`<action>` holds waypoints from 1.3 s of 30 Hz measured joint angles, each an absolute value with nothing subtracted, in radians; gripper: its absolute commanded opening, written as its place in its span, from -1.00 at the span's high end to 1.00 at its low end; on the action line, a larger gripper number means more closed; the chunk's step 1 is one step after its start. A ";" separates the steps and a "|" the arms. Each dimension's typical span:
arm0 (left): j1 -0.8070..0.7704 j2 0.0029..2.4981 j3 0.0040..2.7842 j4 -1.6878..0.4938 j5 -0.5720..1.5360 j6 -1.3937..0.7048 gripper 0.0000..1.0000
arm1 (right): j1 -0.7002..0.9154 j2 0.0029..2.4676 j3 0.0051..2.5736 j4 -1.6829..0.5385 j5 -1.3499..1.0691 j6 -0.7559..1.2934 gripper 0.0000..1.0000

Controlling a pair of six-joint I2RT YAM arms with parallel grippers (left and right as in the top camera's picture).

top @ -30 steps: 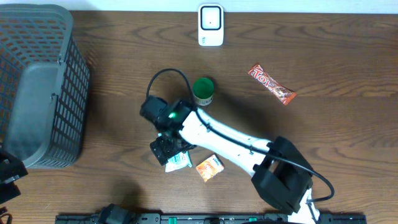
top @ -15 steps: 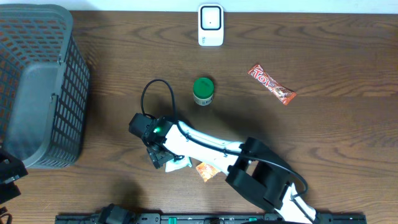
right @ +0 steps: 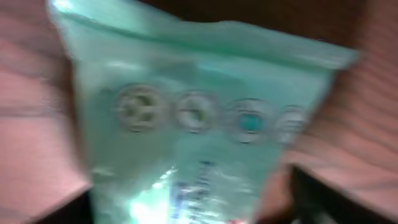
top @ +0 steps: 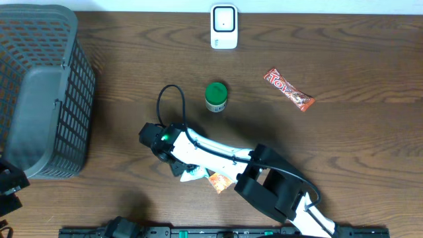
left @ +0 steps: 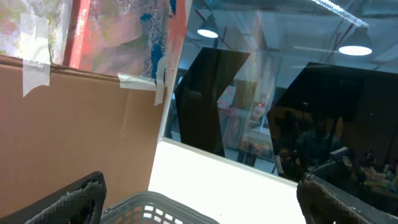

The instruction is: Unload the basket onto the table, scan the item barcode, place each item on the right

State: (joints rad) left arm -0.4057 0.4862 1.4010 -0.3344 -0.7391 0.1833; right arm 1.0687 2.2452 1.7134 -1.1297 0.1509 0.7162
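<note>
At the lower middle of the overhead frame, the right gripper [top: 178, 165] is hovering with its jaws spread wide directly over the mint-green packet [top: 193, 174]. The packet is lying flat on the table [top: 370, 145], showing only at the gripper's lower-right edge; contact cannot be confirmed. In the right wrist view the packet is filling the frame, its long axis running top to bottom, so the jaws are probably standing across its narrow width. Its print is blurring out: a row of four round marks, nothing readable, no barcode showing. An orange packet [top: 223, 180] is lying just beside it, toward the right. The left gripper [left: 208, 205], fingers [left: 74, 199] spread on nothing, is raised high above the table, outside the overhead frame, so the right arm is the nearer one. Farther up, a green-lidded can [top: 215, 96] is standing clear. At the upper right, a red candy bar [top: 289, 89] is showing white letters starting "TOY". The white scanner [top: 224, 26] is waiting at the top centre, well apart from the packet.
</note>
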 measured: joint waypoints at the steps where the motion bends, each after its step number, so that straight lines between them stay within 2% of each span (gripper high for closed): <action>1: -0.406 0.486 1.401 -0.334 -0.739 0.183 -0.96 | 1.068 2.245 1.718 -1.140 0.161 0.720 -0.98; 9: -0.406 0.486 1.401 -0.334 -0.739 0.183 -0.96 | 1.090 2.294 1.831 -1.311 0.249 0.723 -0.98; 21: -0.406 0.486 1.401 -0.334 -0.739 0.183 -0.96 | 1.209 2.318 1.886 -1.328 0.307 0.682 -0.94; 23: -0.406 0.486 1.401 -0.334 -0.739 0.183 -0.96 | 1.208 2.350 1.887 -1.329 0.308 0.664 -0.77; 25: -0.406 0.486 1.400 -0.334 -0.739 0.183 -0.96 | 1.208 2.364 1.905 -1.334 0.313 0.647 -0.50; 28: -0.406 0.486 1.400 -0.334 -0.739 0.183 -0.96 | 1.208 2.383 1.917 -1.342 0.321 0.628 0.10; 30: -0.406 0.486 1.400 -0.334 -0.739 0.183 -0.96 | 1.208 2.392 1.917 -1.352 0.329 0.619 0.59; 32: -0.406 0.486 1.400 -0.334 -0.739 0.183 -0.96 | 1.208 2.402 1.918 -1.370 0.352 0.624 0.91; 33: -0.406 0.486 1.400 -0.334 -0.739 0.183 -0.96 | 1.209 2.403 1.918 -1.375 0.358 0.627 0.98; 39: -0.406 0.481 1.400 -0.336 -0.739 0.183 -0.96 | 1.205 2.412 1.950 -1.411 0.353 0.634 0.98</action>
State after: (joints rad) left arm -0.4057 0.4812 1.3998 -0.3355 -0.7391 0.1833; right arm 1.2045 2.4123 1.9495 -1.4113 0.3534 0.6342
